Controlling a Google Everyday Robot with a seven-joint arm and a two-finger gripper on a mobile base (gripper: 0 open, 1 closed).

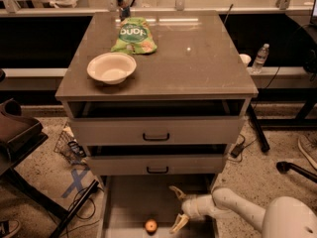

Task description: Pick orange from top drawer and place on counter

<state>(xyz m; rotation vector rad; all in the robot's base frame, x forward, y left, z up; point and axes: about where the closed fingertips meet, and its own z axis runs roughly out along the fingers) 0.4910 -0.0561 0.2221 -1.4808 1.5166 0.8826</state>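
Low in the view, over the pulled-out bottom drawer (133,202): the gripper (173,208), carried on a white arm (237,211) reaching in from the lower right corner. Tan fingers (177,191) spread wide apart, holding nothing, tips pointing away from the arm across the drawer's bare pale floor.

Just ahead of the fingertips, nearer the lower finger than the upper: the orange (151,225), small and round, resting on the drawer floor. Close to the gripper but apart from it, and outside the gap between the fingers.

Directly above the gripper in the view: two drawer fronts with black handles, one (198,131) over the other (124,165), each with a dark gap along its top edge.

Higher still, well apart from the gripper: the counter (198,58), grey-brown and slightly glossy, capping the cabinet. On it, toward the side away from the arm, a white bowl (112,67) standing upright. Just behind the bowl, a green snack bag (133,34) lying flat.

Past the counter's edge on the arm's side: a clear water bottle (260,58) standing upright on a low ledge.

On the speckled ground beside the drawer, on the side away from the arm and well clear of the gripper: a blue tape cross (75,182).
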